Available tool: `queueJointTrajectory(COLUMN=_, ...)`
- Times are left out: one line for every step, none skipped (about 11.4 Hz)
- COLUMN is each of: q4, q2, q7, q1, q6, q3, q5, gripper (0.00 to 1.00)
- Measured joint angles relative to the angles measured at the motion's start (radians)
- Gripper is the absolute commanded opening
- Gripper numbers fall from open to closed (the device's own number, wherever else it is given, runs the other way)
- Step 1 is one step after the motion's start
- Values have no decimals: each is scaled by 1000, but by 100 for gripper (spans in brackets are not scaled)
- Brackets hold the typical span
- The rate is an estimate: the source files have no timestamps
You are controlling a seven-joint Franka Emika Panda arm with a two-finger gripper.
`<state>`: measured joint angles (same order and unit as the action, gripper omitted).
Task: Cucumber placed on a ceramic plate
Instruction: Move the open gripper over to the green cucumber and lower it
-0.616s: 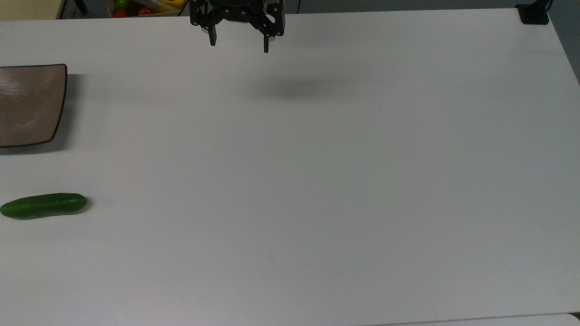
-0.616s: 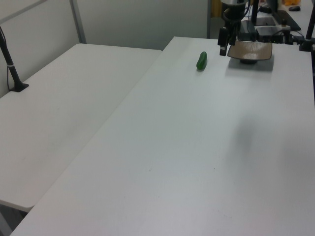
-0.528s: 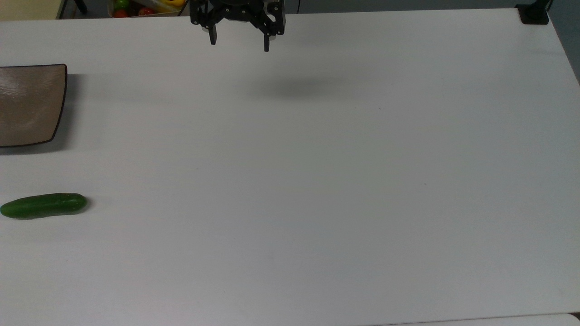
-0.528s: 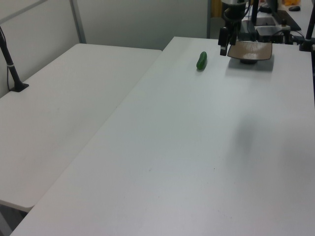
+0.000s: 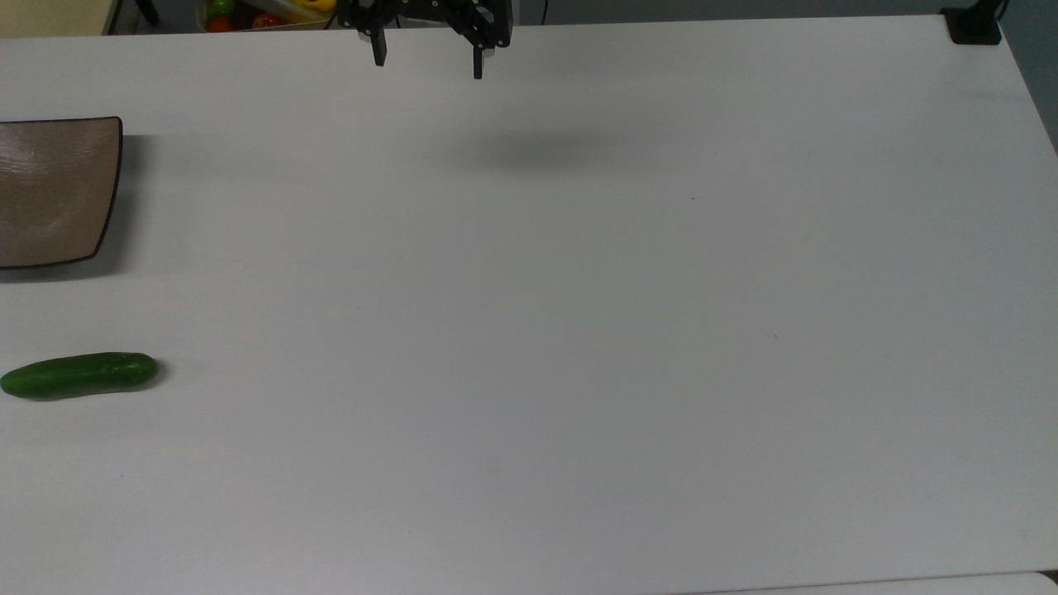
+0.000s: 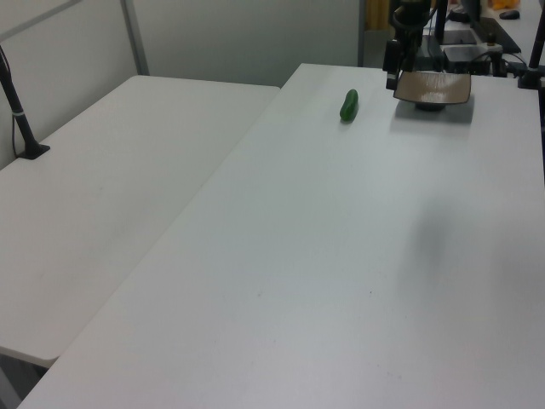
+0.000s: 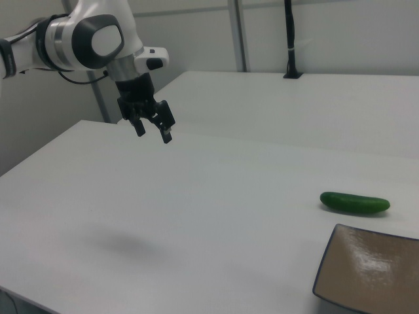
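Gripper (image 5: 427, 66) hanging wide open, empty, top edge of top view; cucumber (image 5: 79, 376) lying on tabletop (image 5: 579, 330) lower left, apart from ceramic plate (image 5: 50, 194).

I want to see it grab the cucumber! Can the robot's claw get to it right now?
Probably yes. The cucumber lies alone on the table, beside the plate, and the open gripper hangs high with nothing between them.

I can read no text, label, brand, number or sign anywhere here, on the table or on anything it carries.
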<state>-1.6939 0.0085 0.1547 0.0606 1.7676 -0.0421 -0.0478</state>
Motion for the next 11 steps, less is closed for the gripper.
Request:
queueJointTrajectory(q4=-2, q2=2, q7=0, q1=-6, q6=0, q3=0, q5=0, gripper=100)
queueJointTrajectory(q4=-2, q2=8, q7=0, q1=-20, q6=3, q3=0, q5=0, gripper=100)
queueJointTrajectory(q4=-1, q2=16, q7=0, q1=-43, q6=29, q3=1, q5=0, gripper=100)
queueJointTrajectory(q4=-1, q2=30, q7=10, q1=-76, q6=73, q3=2, q5=0, gripper=100)
queueJointTrajectory(q4=3, q2=47, q7=33, q1=-106, q6=120, q3=3, q5=1, gripper=100)
queueJointTrajectory(q4=13, q2=73, q7=67, q1=-140, q6=163, q3=4, q5=1, gripper=100)
queueJointTrajectory(q4=24, q2=91, q7=110, q1=-157, q6=192, q3=6, q5=2, gripper=100)
queueJointTrajectory(q4=42, q2=112, q7=153, q1=-173, q6=228, q3=10, q5=2, gripper=100)
queueJointTrajectory(q4=61, q2=136, q7=186, q1=-189, q6=268, q3=15, q5=2, gripper=100)
queueJointTrajectory(q4=84, q2=168, q7=226, q1=-208, q6=308, q3=18, q5=3, gripper=100)
queueJointTrajectory(q4=118, q2=211, q7=282, q1=-227, q6=349, q3=20, q5=3, gripper=100)
